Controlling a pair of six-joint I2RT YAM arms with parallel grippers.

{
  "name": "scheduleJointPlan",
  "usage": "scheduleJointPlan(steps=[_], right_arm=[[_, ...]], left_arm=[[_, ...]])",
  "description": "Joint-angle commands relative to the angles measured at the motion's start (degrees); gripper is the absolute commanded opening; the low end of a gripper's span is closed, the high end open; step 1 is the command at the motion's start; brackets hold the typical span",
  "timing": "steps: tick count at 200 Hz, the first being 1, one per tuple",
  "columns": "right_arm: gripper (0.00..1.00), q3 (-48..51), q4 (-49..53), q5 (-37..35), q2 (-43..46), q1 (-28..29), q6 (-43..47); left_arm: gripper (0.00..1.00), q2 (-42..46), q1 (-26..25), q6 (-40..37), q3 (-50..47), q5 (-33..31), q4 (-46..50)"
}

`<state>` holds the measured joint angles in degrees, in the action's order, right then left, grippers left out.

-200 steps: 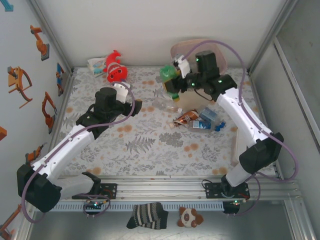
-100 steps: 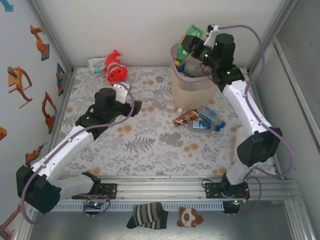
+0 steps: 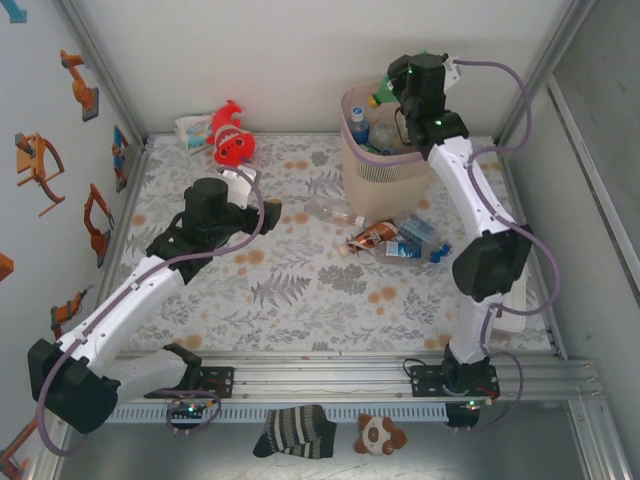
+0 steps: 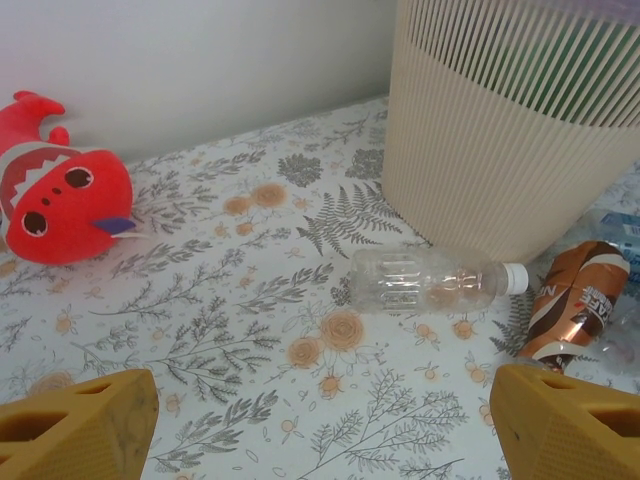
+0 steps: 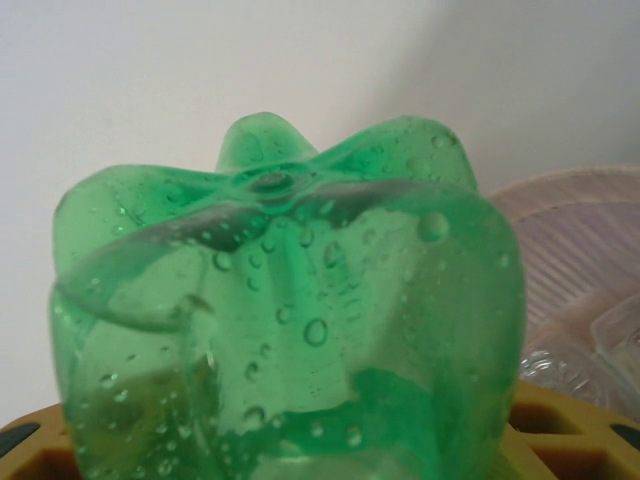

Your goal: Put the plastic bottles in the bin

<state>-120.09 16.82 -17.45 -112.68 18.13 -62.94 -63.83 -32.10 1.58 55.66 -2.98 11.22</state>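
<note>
- One translucent green plastic bottle (image 5: 290,300) is clamped between the yellow fingers (image 5: 560,420) of the right gripper (image 5: 290,465), lobed base toward the wrist camera; from above it hangs over the bin's opening, toward the far side
- Tall beige-pink ribbed plastic bin (image 3: 385,185) stands at the far side of the table, right of centre, close to the back wall; a clear bottle with a blue cap (image 3: 358,124) lies inside among others
- Clear unlabelled plastic bottle with a white cap (image 4: 430,280) lies on its side just beside the bin's foot
- Crushed brown plastic bottle (image 4: 573,305) lies near that cap, with blue-labelled bottles (image 3: 410,243) beside it
- Left gripper (image 4: 320,440) hovers high over the table facing the clear bottle, its yellow fingers (image 4: 80,425) wide apart with nothing between them
- Red fish plush toy (image 4: 60,190) lies near the far left corner, well apart from the bin
- White table cloth (image 3: 300,290) is printed with grey ferns and orange flowers; plain white walls and aluminium posts enclose it, with orange cut-out figures (image 3: 40,165) on the left wall
- Striped sock (image 3: 293,430) and a small brown-and-white plush (image 3: 380,433) lie below the front rail
- Hard to make out: the green bottle's neck and label, hidden behind its own base; how many bottles the bin holds; how many overlap in the pile at its foot; the bin's right side, covered by the right arm
</note>
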Motion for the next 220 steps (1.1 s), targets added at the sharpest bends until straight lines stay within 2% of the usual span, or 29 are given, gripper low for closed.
scheduleJointPlan(steps=[1, 63, 92, 107, 113, 124, 164, 220], right_arm=[[0.37, -4.5, 4.2, -6.1, -3.8, -0.1, -5.6], [0.40, -11.4, 6.0, -7.2, -13.4, -0.3, -9.7], [0.42, -11.6, 6.5, -6.7, -16.1, -0.4, -13.0], [0.47, -11.6, 6.9, -6.0, -17.1, -0.4, -14.2], [0.53, -11.6, 7.2, -6.0, -17.3, -0.4, -14.3], [0.60, -11.7, 7.9, -6.3, -17.1, -0.4, -14.4], [0.76, -12.0, 9.6, -9.2, -13.9, -0.8, -12.6], [0.80, -10.2, 12.8, -10.2, -6.8, -1.4, -12.1]], left_arm=[[0.86, 1.7, 0.5, 1.0, -0.9, 0.9, -0.2], [0.85, 3.8, 0.5, 2.4, -3.2, 0.4, -0.5], [0.85, 4.0, 0.4, 2.9, -3.6, 0.0, -1.0], [0.85, 4.0, 0.4, 2.8, -3.5, 0.0, -1.1], [0.85, 4.0, 0.4, 2.8, -3.5, -0.1, -1.0], [0.85, 4.0, 0.4, 2.9, -3.5, -0.5, -1.2], [0.85, 4.0, 0.4, 2.8, -3.5, -1.0, -1.7], [0.85, 3.0, 0.4, 3.2, -3.4, -1.2, -3.1]])
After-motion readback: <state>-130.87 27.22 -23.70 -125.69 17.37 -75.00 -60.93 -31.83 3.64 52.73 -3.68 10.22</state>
